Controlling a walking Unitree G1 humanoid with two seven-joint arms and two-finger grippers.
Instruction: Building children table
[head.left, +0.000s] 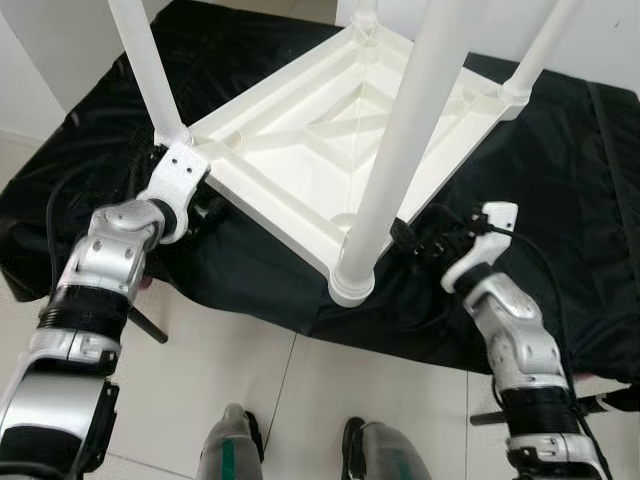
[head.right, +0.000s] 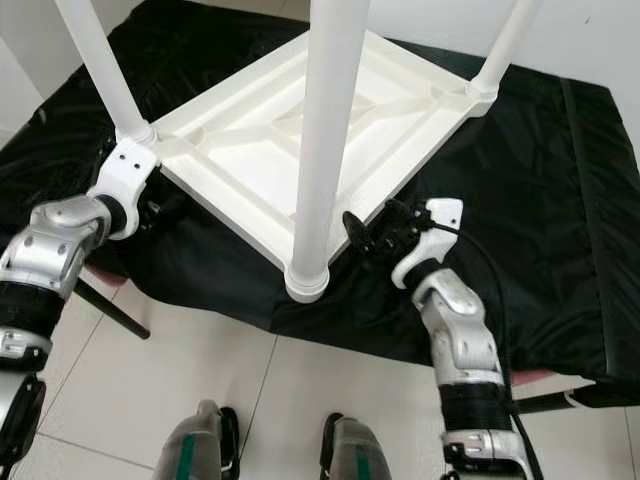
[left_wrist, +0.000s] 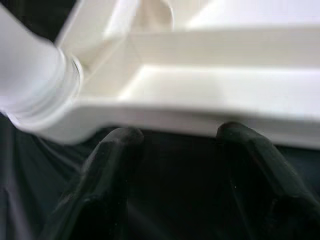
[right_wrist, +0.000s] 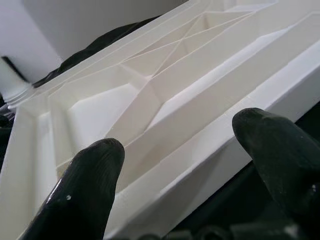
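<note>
A white plastic children table lies upside down across the middle and upper part of the frame, its ribbed underside facing up on a surface covered with a black sheet. Its white legs stand upward from the corners, the nearest one rising through the centre of the frame. My left pincer sits at the table's left corner, fingers apart just beneath the rim beside a leg socket. My right pincer is at the near right edge, fingers apart, with the rim between them. My feet stand on pale floor tiles at the bottom of the frame.
</note>
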